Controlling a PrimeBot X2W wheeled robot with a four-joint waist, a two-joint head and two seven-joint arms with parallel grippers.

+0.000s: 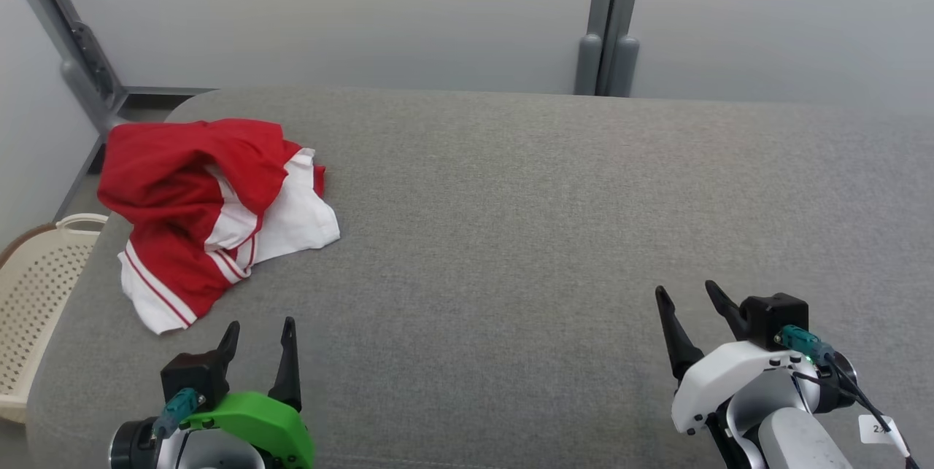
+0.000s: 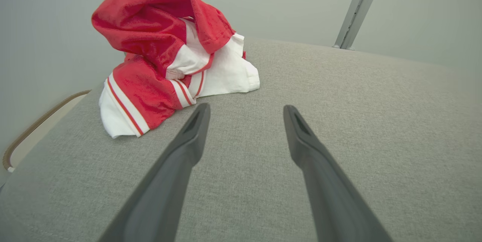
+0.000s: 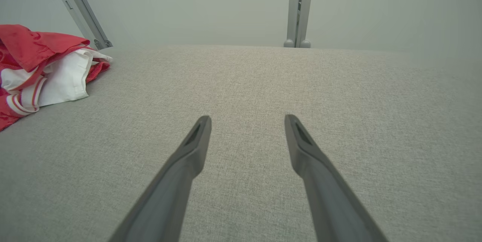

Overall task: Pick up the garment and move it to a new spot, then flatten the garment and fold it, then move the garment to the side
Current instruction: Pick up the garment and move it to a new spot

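Garment lying crumpled near far-left corner of desk, untouched — pick-up step not yet begun. Left hand and right hand hovering at near edge, both wide, holding nothing. Next move probably calling for left hand reaching forward — pinching raised red fold.

The left gripper hangs over the grey fabric desk, its fingers spread wide with nothing between them. A crumpled red-and-white garment lies just beyond the left fingertip.
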